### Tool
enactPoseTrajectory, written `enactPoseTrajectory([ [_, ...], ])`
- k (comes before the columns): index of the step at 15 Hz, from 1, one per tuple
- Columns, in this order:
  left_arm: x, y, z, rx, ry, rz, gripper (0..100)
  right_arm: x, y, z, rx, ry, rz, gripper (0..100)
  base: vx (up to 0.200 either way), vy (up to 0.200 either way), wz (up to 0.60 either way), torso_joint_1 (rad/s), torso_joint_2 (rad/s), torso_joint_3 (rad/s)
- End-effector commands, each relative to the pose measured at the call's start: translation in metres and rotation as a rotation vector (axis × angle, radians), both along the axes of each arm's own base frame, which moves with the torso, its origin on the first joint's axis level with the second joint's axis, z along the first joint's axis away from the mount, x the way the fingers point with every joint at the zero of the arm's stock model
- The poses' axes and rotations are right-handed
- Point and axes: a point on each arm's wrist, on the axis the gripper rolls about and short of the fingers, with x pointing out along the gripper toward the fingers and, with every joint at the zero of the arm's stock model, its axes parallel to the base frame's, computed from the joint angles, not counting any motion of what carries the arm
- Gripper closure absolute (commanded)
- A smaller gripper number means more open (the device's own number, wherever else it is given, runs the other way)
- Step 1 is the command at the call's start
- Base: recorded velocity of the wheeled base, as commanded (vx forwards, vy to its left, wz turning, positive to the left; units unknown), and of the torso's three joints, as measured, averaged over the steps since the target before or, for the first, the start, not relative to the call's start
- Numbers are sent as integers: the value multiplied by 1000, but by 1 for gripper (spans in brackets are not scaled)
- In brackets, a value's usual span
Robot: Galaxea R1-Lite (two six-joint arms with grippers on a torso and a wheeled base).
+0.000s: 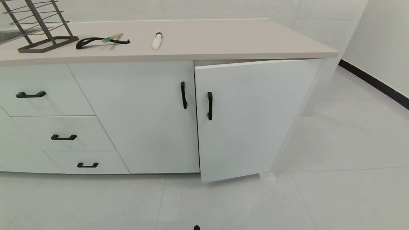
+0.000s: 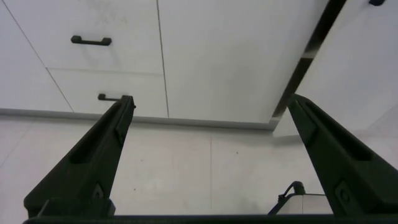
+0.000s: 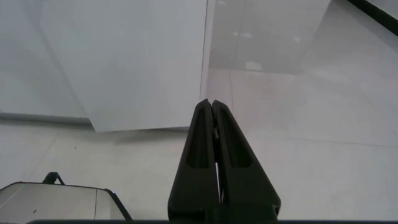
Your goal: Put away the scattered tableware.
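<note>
On the beige countertop point(image 1: 198, 38) lie a black ladle point(image 1: 92, 41), a small brush with a wooden handle point(image 1: 111, 37) resting across it, and a white utensil with a black tip point(image 1: 157, 41). My left gripper point(image 2: 211, 102) hangs low over the floor, open and holding nothing, facing the lower drawers. My right gripper point(image 3: 211, 106) is shut with nothing in it, low over the floor in front of the open cabinet door.
A black wire rack point(image 1: 38, 22) stands at the counter's far left beside a sink point(image 1: 12, 33). The right cabinet door point(image 1: 252, 118) hangs ajar, swung outward. Three drawers with black handles point(image 1: 64, 137) are on the left. Open tiled floor point(image 1: 335, 159) lies to the right.
</note>
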Motion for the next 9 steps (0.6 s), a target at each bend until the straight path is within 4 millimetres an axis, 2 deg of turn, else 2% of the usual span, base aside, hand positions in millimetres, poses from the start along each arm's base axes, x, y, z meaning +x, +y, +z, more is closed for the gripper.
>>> enactPoseTrajectory([
  [1,0,0,0,-1,1,1,0,-1,0,-1,3,-9,0,100,0,200,0,2,2,2],
  [8,0,0,0,-1,1,1,0,-1,0,-1,47,-3,0,100,0,200,0,6,0,2],
  [9,0,0,0,-1,1,1,0,-1,0,-1,47,-2,1,100,0,0,0,0,0,0],
])
